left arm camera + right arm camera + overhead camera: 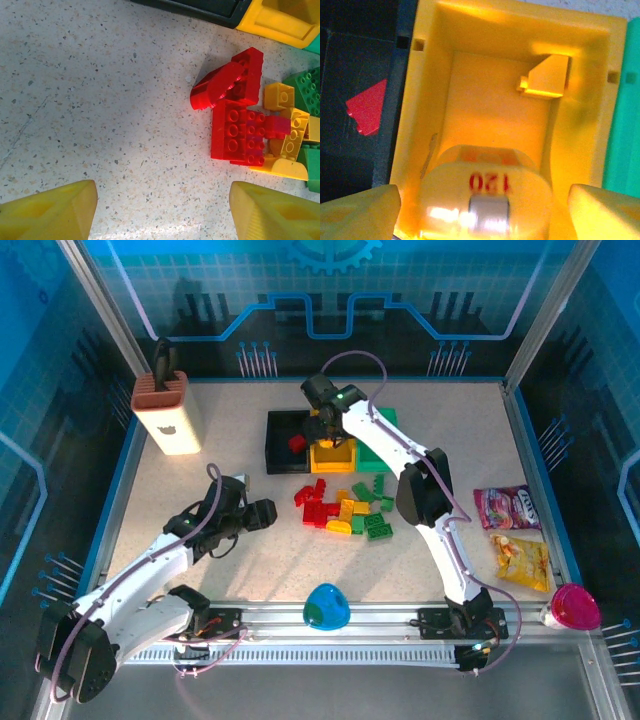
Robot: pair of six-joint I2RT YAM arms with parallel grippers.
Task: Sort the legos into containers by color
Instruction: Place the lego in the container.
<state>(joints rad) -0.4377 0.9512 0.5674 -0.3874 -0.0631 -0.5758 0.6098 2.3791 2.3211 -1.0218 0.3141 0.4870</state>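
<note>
Lying beneath right gripper (482,212), yellow lego (545,77)

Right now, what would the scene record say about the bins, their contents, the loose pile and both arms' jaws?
black bin: one red brick inside
yellow bin: a yellow brick and a rounded yellow piece
green bin: contents cannot be told
loose pile: red, yellow and green bricks on the table in front of the bins
left arm: jaws open over bare table beside the pile, holding nothing
right arm: jaws open over the yellow bin, apart from the rounded piece
</note>
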